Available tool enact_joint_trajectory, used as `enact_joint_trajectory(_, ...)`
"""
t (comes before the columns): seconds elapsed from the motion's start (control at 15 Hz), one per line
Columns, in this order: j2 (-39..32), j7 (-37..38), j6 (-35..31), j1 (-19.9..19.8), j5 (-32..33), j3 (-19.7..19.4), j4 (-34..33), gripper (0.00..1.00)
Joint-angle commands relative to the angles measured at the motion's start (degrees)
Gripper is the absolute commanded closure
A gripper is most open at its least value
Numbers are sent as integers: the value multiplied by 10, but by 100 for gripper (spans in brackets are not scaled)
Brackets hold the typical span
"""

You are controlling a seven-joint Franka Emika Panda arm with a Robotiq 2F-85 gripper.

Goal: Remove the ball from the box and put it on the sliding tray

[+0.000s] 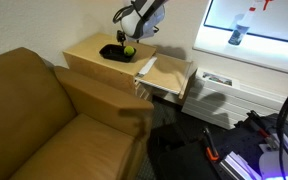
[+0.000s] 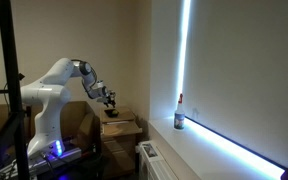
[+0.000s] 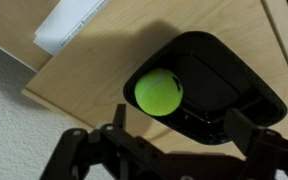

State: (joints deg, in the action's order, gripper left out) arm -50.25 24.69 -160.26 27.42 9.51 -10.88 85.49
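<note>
tool (image 3: 176,128) above ball (image 3: 159,90) in box (image 3: 229,70)

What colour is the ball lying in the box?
The ball is bright yellow-green, clearest in the wrist view against the black box.

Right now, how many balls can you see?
1. The ball sits inside the black box on the wooden cabinet top. No other shows, though one could lie hidden behind the sofa.
</note>
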Motion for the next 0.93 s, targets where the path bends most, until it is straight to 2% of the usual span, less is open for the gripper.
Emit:
enact_joint_trajectory(0.0, -57, 28, -50, 9, 2, -29, -39, 0)
enact_joint_trajectory(0.2, -103, 37, -81, 8, -18, -38, -72, 0)
enact_joint_trajectory(0.87, -191, 51, -67, 6, -77, -44, -181, 0)
